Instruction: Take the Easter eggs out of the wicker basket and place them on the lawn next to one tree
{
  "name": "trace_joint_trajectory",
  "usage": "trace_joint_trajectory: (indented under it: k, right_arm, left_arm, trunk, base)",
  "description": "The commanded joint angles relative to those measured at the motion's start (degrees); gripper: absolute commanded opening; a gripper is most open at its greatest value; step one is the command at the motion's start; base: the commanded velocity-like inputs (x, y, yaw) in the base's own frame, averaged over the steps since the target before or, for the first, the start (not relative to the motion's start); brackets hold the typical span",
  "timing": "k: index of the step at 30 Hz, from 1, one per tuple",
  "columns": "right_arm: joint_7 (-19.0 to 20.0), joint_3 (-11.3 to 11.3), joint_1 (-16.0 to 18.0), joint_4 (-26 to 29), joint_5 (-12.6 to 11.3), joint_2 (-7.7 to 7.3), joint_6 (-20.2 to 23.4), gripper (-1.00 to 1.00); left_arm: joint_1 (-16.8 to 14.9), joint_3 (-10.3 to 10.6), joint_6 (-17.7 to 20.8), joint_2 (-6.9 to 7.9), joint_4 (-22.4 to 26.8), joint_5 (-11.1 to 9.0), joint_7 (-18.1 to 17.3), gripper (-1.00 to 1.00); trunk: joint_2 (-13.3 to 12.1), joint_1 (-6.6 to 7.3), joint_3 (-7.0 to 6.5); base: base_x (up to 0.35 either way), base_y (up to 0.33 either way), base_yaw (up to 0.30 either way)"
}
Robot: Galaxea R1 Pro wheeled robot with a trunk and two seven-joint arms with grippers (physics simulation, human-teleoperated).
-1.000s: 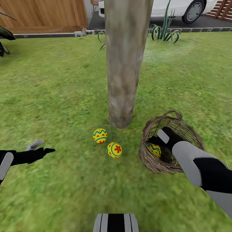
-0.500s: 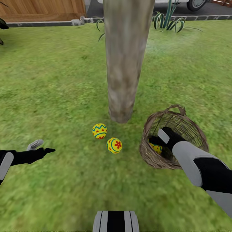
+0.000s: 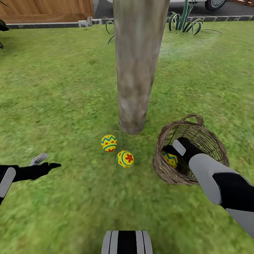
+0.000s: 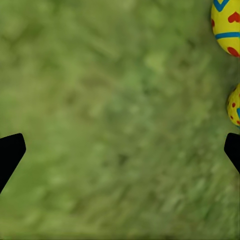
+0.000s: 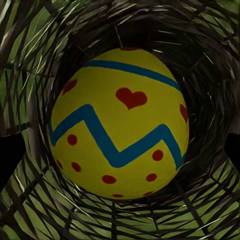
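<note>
Two Easter eggs point(image 3: 109, 143) point(image 3: 125, 158) lie on the lawn point(image 3: 63, 106) just in front of the tree trunk point(image 3: 135, 70). The wicker basket point(image 3: 164, 173) stands to the trunk's right. My right gripper point(image 3: 168, 155) reaches down into it. It is open, with the third egg point(image 5: 120, 122) close between its widely spread fingers point(image 5: 10, 160). That egg point(image 3: 171, 159) peeks out beside the gripper. My left gripper point(image 3: 44, 163) hovers open and empty over grass, left of the two eggs. Both of those eggs point(image 4: 227, 25) point(image 4: 234, 105) also appear in the left wrist view.
Spiky plants point(image 3: 185, 23) grow behind the tree along a stone kerb. A wooden fence point(image 3: 42, 8) runs at the back left, and a car wheel point(image 3: 215, 4) shows at the back right. Open grass spreads left of and in front of the trunk.
The head camera tilted down a little a second ago. Since then my right gripper has shifted slightly inside the basket, uncovering more of the egg. The left arm has barely moved.
</note>
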State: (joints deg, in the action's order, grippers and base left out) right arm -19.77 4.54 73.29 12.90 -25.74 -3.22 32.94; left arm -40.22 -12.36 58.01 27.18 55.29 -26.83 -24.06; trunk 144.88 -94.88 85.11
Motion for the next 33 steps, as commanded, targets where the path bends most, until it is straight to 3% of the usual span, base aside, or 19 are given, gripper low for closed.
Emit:
trace_joint_trajectory:
  k: [1, 4, 27, 28, 33]
  right_arm:
    - [-0.36, 0.47, 0.01, 0.11, -0.59, -0.04, 0.18, 1.00]
    - [-0.36, 0.47, 0.01, 0.00, -0.56, -0.03, 0.05, 1.00]
    - [-0.29, 0.47, -0.52, -0.20, -0.44, -0.15, -0.01, 1.00]
    - [-0.33, 0.49, -0.56, -0.23, -0.45, -0.13, -0.03, -1.00]
    - [-0.30, 0.52, -0.61, -0.25, -0.45, -0.06, 0.02, -1.00]
  left_arm:
    - [-0.03, -0.12, 0.26, -0.02, 0.00, 0.38, -0.47, 1.00]
    - [-0.03, -0.12, 0.26, -0.02, -0.01, 0.37, -0.48, 1.00]
    - [-0.03, -0.12, 0.26, -0.13, -1.06, 0.37, -0.55, 1.00]
    - [-0.03, -0.12, 0.26, -0.13, -1.06, 0.33, -0.57, 1.00]
    - [-0.03, -0.12, 0.26, -0.11, -1.07, 0.28, -0.55, 1.00]
  trunk:
    - [0.01, 0.01, 0.04]
    - [0.01, 0.01, 0.04]
    - [0.31, -0.56, 4.91]
    - [0.31, -0.56, 4.91]
    - [0.31, -0.56, 4.91]
  base:
    - [0.000, 0.000, 0.000]
    - [0.000, 0.000, 0.000]
    - [0.000, 0.000, 0.000]
    - [0.000, 0.000, 0.000]
    - [0.000, 0.000, 0.000]
